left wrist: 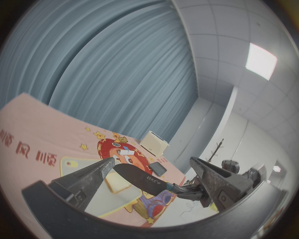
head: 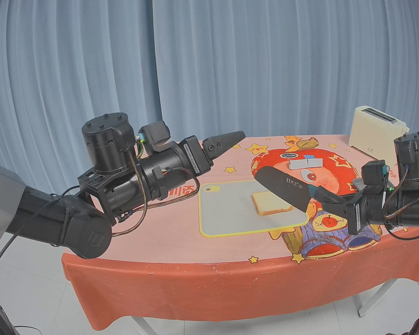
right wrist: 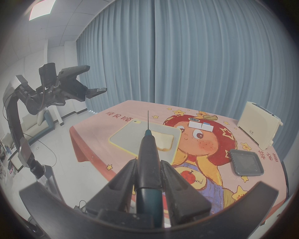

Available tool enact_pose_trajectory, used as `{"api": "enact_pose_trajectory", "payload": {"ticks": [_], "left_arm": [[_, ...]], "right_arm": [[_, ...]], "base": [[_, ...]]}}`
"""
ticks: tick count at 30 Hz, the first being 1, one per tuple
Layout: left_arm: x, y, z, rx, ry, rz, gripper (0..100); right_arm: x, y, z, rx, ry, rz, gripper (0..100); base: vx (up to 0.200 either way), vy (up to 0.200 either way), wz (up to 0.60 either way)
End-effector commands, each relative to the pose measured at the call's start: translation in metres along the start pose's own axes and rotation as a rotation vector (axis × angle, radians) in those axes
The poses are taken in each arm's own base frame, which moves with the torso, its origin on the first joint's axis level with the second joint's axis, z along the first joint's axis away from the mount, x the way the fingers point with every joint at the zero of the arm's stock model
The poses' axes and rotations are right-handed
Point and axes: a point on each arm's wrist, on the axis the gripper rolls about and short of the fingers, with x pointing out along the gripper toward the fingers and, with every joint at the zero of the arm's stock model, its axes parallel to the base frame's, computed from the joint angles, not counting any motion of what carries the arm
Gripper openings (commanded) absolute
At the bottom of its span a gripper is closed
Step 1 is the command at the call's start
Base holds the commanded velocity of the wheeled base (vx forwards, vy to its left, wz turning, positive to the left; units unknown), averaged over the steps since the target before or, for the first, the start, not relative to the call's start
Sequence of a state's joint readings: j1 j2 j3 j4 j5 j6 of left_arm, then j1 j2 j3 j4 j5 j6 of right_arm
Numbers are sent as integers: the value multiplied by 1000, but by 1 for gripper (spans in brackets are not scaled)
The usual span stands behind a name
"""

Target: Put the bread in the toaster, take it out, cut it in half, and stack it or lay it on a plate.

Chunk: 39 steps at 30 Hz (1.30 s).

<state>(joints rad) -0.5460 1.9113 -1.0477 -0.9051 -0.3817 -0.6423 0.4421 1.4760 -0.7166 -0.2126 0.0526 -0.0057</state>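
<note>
Right gripper (head: 333,198), lower right of the head view: fingers clamped on the handle of the knife (head: 286,185), blade extended over the bread (head: 271,203). The bread lies flat on the cutting board (head: 224,211), frame centre. Left gripper (head: 231,139), left of centre, above the table: fingers apart, empty. Toaster (head: 375,128) stands at right.

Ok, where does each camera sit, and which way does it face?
Head: on the head, facing down at the table; left gripper, right gripper show.
Left wrist: on the left gripper, facing the toaster; its open fingers show.
Right wrist: behind the right gripper shut on the knife, looking along it at the bread.
Shared by all: knife, bread, toaster.
</note>
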Motion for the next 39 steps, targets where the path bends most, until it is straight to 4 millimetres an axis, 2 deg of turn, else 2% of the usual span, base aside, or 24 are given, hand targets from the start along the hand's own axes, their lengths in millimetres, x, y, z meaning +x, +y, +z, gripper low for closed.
{"api": "enact_pose_trajectory", "payload": {"ticks": [1, 6, 9, 14, 15, 20, 29, 30, 31, 36, 39], "left_arm": [[21, -1, -1, 100, 18, -31, 100], [26, -8, 8, 138, 19, -106, 100], [30, -13, 12, 193, 30, -170, 100], [49, -1, -3, 258, 73, -207, 100], [58, 8, -10, 305, 76, -206, 100], [69, 17, -16, 375, 64, -246, 100], [79, 8, -14, 382, 27, -211, 100], [85, 5, -23, 373, 50, -203, 100], [87, 8, -27, 370, 62, -199, 0], [112, 22, -36, 483, 34, -208, 0], [124, 22, -29, 543, -9, -230, 0]], "right_arm": [[10, -8, -7, 12, -17, -29, 0], [17, -9, -9, 10, -61, -35, 0], [28, -10, -15, 4, -47, -35, 0], [51, -11, -24, 4, -33, -69, 0], [59, -11, -28, 1, -40, -88, 0], [61, -10, -32, -13, -72, -85, 0], [60, -10, -35, -18, -58, -87, 0], [59, -8, -35, -20, -59, -84, 0], [59, -7, -35, -22, -61, -82, 0], [56, -5, -35, -27, -68, -83, 0], [56, -5, -34, -28, -72, -117, 0]], "base": [[0, 0, 0], [0, 0, 0], [0, 0, 0], [0, 0, 0], [0, 0, 0], [0, 0, 0], [0, 0, 0], [0, 0, 0], [0, 0, 0], [0, 0, 0], [0, 0, 0]]}}
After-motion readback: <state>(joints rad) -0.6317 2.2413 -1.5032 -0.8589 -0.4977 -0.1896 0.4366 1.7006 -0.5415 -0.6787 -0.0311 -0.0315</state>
